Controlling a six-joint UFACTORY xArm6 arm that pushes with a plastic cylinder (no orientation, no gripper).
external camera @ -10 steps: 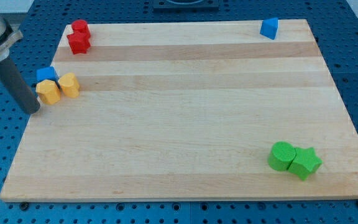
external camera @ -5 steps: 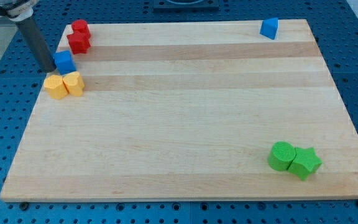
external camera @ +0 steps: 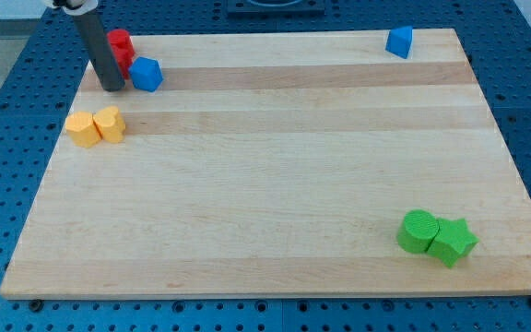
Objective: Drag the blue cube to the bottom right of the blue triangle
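Observation:
The blue cube [external camera: 146,74] lies near the board's top left, just right of my tip [external camera: 112,88]. The dark rod comes down from the view's top left, and its tip sits close to the cube's left side, in front of the red blocks [external camera: 121,46]. The blue triangle [external camera: 398,41] rests at the board's top right, far to the right of the cube.
Two yellow blocks [external camera: 95,125] sit together at the left, below the tip. A green cylinder [external camera: 418,231] and a green star [external camera: 453,242] touch at the bottom right. The wooden board [external camera: 275,184] lies on a blue perforated table.
My tip has swept from the board's left edge up and to the right. The blue cube has moved from beside the yellow blocks up and right, to beside the red blocks.

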